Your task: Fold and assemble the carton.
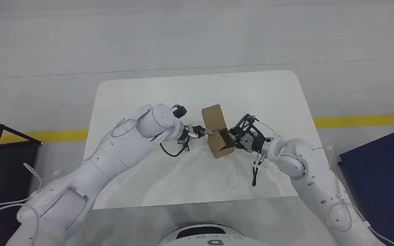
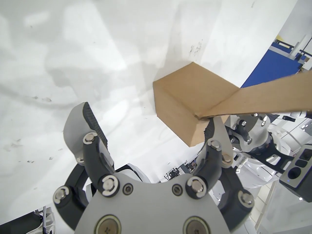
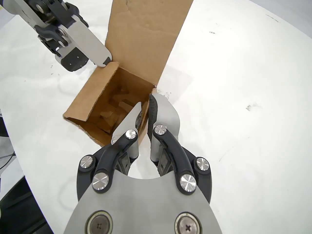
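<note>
A brown carton [image 1: 217, 132] is seen standing near the middle of a white table [image 1: 154, 98], its top open and one long flap [image 3: 148, 20] raised upright along one side. Folded bottom panels are visible inside the carton [image 3: 97, 91].

The right gripper [image 3: 145, 105] is closed narrowly on the carton's wall beside the raised flap. One finger [image 3: 129, 120] is placed inside the opening, and the other is pressed against the outside of the wall. In the top view the right gripper [image 1: 237, 140] is found against the carton's side nearest the right arm.

The left gripper [image 2: 148, 113] is spread wide and nothing is held in it. One fingertip [image 2: 210, 127] is set against the upper corner of the carton [image 2: 185, 93], where the flap joins the body, while the other finger is held apart from it over the table [image 2: 73, 37]. From the right wrist, that same fingertip [image 3: 103, 60] is seen touching the rim of the wall opposite the clamped one. In the top view the left gripper [image 1: 200, 131] is placed just beside the carton, on the side across from the right gripper.
</note>
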Robot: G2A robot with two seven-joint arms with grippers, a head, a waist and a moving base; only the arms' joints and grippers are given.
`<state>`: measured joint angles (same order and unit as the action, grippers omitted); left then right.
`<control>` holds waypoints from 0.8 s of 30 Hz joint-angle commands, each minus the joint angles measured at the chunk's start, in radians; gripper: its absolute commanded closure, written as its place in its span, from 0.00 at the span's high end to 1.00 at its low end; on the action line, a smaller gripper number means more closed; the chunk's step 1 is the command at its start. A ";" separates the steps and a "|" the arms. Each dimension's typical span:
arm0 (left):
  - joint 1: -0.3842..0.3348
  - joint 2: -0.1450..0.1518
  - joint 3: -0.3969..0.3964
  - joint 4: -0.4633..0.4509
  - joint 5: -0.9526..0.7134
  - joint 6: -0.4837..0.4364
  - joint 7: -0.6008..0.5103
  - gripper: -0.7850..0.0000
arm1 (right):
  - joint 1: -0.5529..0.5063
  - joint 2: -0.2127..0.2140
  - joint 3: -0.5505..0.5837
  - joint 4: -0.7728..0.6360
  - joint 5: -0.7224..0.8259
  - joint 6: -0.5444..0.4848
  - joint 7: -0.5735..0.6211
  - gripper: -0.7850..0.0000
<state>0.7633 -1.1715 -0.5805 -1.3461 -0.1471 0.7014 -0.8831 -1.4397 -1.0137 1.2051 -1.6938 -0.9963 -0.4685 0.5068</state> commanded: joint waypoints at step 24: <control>0.073 0.046 -0.127 -0.085 0.037 0.000 0.007 1.00 | -0.046 -0.001 0.090 0.032 0.209 -0.006 -0.136 0.35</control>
<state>0.8279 -1.1308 -0.6971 -1.4196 -0.1138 0.6991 -0.8753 -1.4832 -1.0148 1.2895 -1.6693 -0.8077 -0.4664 0.3829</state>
